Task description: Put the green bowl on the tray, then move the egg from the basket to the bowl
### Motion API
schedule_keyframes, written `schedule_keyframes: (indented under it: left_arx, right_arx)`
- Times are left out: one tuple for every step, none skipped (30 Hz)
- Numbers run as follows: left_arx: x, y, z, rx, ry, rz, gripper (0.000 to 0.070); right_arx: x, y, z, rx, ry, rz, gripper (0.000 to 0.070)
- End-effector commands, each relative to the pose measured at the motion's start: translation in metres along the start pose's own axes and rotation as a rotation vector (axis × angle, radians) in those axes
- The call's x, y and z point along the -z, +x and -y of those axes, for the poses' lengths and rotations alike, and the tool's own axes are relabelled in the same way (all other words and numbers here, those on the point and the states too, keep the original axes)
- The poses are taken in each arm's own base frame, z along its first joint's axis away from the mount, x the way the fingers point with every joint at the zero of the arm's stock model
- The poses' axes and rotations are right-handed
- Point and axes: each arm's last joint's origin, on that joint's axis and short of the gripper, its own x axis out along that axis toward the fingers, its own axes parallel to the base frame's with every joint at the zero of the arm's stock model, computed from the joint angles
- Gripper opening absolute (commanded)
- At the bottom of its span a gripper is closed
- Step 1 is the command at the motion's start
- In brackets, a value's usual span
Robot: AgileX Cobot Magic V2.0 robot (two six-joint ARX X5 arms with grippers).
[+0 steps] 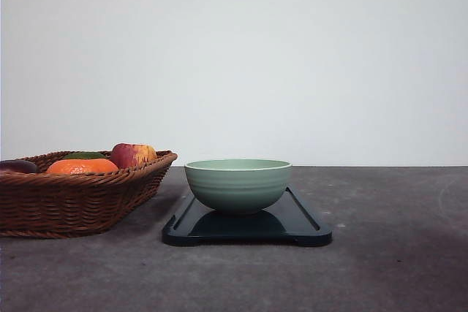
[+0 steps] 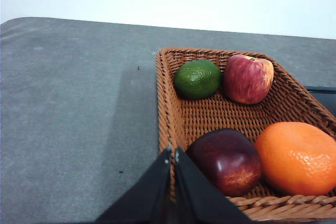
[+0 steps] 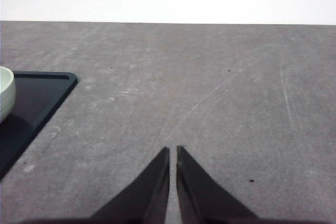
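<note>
Already the green bowl (image 1: 238, 184) stands upright on the tray (image 1: 307, 228), in its middle, and the tray lies on the grey table (image 1: 395, 268) just beside the basket (image 1: 73, 202), at the basket's right side in the front view.

From the front the basket is seen only from the side. Over its rim show the orange mandarin (image 1: 82, 166), a green fruit (image 1: 84, 156) behind it, the red-yellow apple (image 1: 133, 155) and a dark red-brown rounded thing (image 1: 18, 166) at the left edge.

The left wrist view looks down into the basket (image 2: 220, 114) and shows more. The dark red-brown fruit (image 2: 226, 161) lies touching the mandarin (image 2: 296, 158) at the near side; the green fruit (image 2: 197, 79) and the apple (image 2: 248, 78) lie together at the far side. Whether the dark one is the egg I cannot tell; it looks nearly as big as the apple. The left gripper (image 2: 172, 153) is over the near rim of the basket, its fingers almost together and holding nothing.

The right wrist view shows a corner of the tray (image 3: 47, 90) and a part of the bowl rim (image 3: 6, 95). The right gripper (image 3: 173, 150) is above bare table, well apart from the tray, its fingers also nearly closed with nothing between them.
</note>
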Motion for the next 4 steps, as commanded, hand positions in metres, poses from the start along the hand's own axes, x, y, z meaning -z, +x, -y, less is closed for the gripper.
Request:
schedule_keyframes:
  left_arx:
    - [0.0065,0.0017,-0.0006,-0.001,-0.002,-0.022,0.0000]
    - [0.0065,0.0017,-0.0006,-0.001,-0.002,-0.022,0.0000]
    - [0.0065,0.0017,-0.0006,-0.001,-0.002,-0.022,0.0000]
    - [0.0065,0.0017,-0.0006,-0.001,-0.002,-0.022,0.0000]
  right_arx:
    - [0.0004,0.0004,0.0001,0.001,0.011,0.006,0.0016]
    - [0.0004,0.0004,0.0001,0.001,0.010,0.006,0.0016]
    - [0.0004,0.0004,0.0001,0.001,0.011,0.006,0.0016]
    - [0.0004,0.0004,0.0001,0.001,0.010,0.006,0.0016]
